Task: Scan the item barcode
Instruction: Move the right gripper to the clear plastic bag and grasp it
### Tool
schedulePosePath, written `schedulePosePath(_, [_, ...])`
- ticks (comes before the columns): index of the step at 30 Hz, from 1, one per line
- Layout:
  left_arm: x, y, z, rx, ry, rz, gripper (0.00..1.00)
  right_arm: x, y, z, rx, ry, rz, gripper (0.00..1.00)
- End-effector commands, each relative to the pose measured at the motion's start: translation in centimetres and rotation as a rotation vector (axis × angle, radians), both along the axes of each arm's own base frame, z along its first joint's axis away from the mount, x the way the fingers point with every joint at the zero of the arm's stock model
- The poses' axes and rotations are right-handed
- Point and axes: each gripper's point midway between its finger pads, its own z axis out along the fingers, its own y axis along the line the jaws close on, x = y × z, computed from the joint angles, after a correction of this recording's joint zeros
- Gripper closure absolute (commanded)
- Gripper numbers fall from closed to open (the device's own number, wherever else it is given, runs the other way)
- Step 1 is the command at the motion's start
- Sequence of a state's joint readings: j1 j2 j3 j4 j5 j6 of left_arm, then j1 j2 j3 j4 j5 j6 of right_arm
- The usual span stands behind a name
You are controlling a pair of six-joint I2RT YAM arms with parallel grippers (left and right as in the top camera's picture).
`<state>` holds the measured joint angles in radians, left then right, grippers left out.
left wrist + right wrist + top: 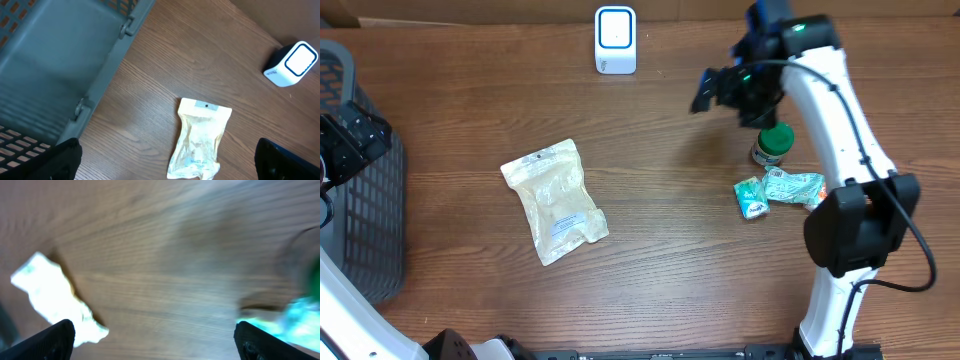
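Nearest, a clear pouch (pixel 556 201) lies flat on the wooden surface (pixel 670 250), apart from both tools. Right of it sit green packets (pixel 795 187) and a green-lidded jar (pixel 773 143). Near the jar the right tool (pixel 155 340) hangs spread, empty; the left tool (pixel 170 162), also spread and empty, hovers by the grey basket (pixel 365 230). Farthest stands the white scanner (pixel 615 40).

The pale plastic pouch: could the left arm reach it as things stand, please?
Probably yes: the left gripper is open near the grey basket, and only bare wooden table separates it from the pale plastic pouch.
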<state>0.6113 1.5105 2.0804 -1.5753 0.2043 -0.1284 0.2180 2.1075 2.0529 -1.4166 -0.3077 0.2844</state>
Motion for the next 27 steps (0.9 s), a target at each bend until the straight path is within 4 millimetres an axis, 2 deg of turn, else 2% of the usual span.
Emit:
schedulePosePath(1, [0.0,0.2,0.2,0.002,-0.008,0.013,0.00,-2.8,4.0,-1.1,0.058,0.061,0.092,0.00])
schedulePosePath(3, [0.0,0.2,0.3,0.002,-0.008,0.013,0.00,-4.2,5.5,-2.6,0.049,0.092,0.135,0.00])
schedulePosePath(4, [0.0,0.2,0.2,0.002,-0.008,0.013,0.00,-5.6,7.2,-4.0,0.055,0.116,0.179,0.00])
schedulePosePath(5, [0.0,0.2,0.2,0.002,-0.008,0.013,0.00,-6.3,8.0,-4.6,0.061,0.126,0.200,0.00])
schedulePosePath(10, [0.0,0.2,0.2,0.002,-0.008,0.013,0.00,-9.7,12.0,-7.5,0.108,0.162,0.306,0.02])
schedulePosePath(14, [0.0,0.2,0.3,0.002,-0.008,0.013,0.00,-11.8,14.4,-9.1,0.130,0.163,0.371,0.04])
schedulePosePath(20, [0.0,0.2,0.2,0.002,-0.008,0.013,0.00,-13.2,16.3,-9.7,0.139,0.155,0.406,0.05])
schedulePosePath(27, [0.0,0.2,0.3,0.002,-0.008,0.013,0.00,-13.2,16.4,-9.7,0.144,0.156,0.404,0.05])
